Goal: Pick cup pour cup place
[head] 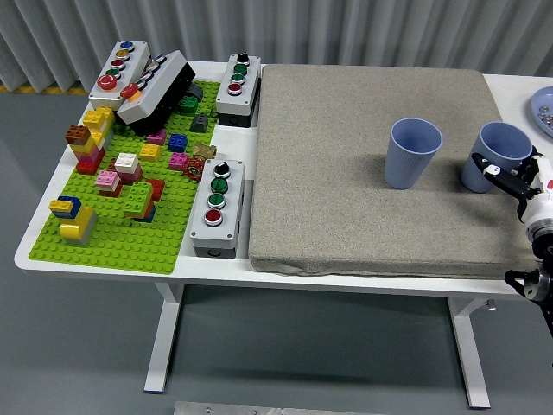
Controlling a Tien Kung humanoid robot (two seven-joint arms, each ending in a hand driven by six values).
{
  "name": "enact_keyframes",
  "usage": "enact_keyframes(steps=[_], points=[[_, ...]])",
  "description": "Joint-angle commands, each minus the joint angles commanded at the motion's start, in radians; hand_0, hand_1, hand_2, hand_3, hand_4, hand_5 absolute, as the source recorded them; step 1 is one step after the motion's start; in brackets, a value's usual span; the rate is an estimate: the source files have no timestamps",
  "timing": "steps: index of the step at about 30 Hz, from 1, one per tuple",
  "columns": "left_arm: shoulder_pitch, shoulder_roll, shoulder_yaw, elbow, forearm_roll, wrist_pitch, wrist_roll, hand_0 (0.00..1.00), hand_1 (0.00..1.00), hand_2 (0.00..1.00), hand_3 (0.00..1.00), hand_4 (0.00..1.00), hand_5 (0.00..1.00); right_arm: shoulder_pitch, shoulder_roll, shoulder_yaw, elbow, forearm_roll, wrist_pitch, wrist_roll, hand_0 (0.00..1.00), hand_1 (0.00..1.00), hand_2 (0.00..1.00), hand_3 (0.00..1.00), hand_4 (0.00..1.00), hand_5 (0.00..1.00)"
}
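Two blue cups stand upright on the grey mat (346, 173). The left cup (413, 152) stands free near the mat's middle right. The right cup (499, 152) rests on the mat near its right edge. My right hand (508, 172) comes in from the right edge, and its fingers (497, 167) curl against the lower front side of the right cup. What the cups hold cannot be seen. My left arm is out of the picture.
A blue plate (543, 107) with small items pokes in at the right edge, behind the right cup. On the table's left lie a green brick baseplate (112, 242) with several bricks and four grey button boxes (216, 207) (237, 89) (147, 79).
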Motion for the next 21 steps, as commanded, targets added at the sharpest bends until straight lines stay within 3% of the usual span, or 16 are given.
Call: enact_keyframes(steps=[2, 3, 8, 9, 14, 15, 21], points=[[0.000, 0.000, 0.000, 0.000, 0.000, 0.000, 0.000, 0.880, 0.849, 0.917, 0.798, 0.634, 0.906, -0.001, 0.001, 0.002, 0.001, -0.003, 0.002, -0.001, 0.732, 0.637, 0.506, 0.578, 0.803, 0.298], [0.000, 0.000, 0.000, 0.000, -0.001, 0.000, 0.000, 0.880, 0.849, 0.917, 0.795, 0.633, 0.906, -0.001, 0.001, 0.004, 0.002, -0.003, 0.014, -0.006, 0.742, 0.645, 0.516, 0.640, 0.804, 0.300], [0.000, 0.000, 0.000, 0.001, -0.001, -0.001, -0.001, 0.880, 0.849, 0.917, 0.795, 0.633, 0.906, 0.003, -0.002, 0.010, 0.008, -0.019, 0.064, -0.044, 0.742, 0.645, 0.516, 0.640, 0.804, 0.300], [-0.001, 0.000, 0.000, 0.001, -0.001, -0.001, -0.001, 0.880, 0.848, 0.916, 0.794, 0.633, 0.905, 0.003, -0.002, 0.011, 0.008, -0.020, 0.067, -0.047, 0.827, 0.771, 0.765, 0.846, 0.821, 0.339], [-0.001, -0.001, 0.001, 0.001, -0.003, -0.001, -0.002, 0.880, 0.848, 0.916, 0.794, 0.633, 0.905, 0.006, -0.007, 0.027, 0.010, -0.036, 0.119, -0.086, 0.827, 0.771, 0.765, 0.846, 0.821, 0.339], [-0.001, -0.001, 0.000, 0.001, -0.003, -0.001, -0.002, 0.880, 0.847, 0.915, 0.795, 0.632, 0.906, 0.007, -0.007, 0.031, 0.010, -0.041, 0.126, -0.091, 0.873, 0.857, 0.933, 0.935, 0.861, 0.401], [-0.001, -0.002, 0.000, 0.001, -0.002, -0.001, -0.001, 0.879, 0.847, 0.915, 0.794, 0.632, 0.908, 0.008, -0.009, 0.043, 0.008, -0.055, 0.151, -0.107, 0.889, 0.885, 0.965, 0.967, 0.861, 0.407]])
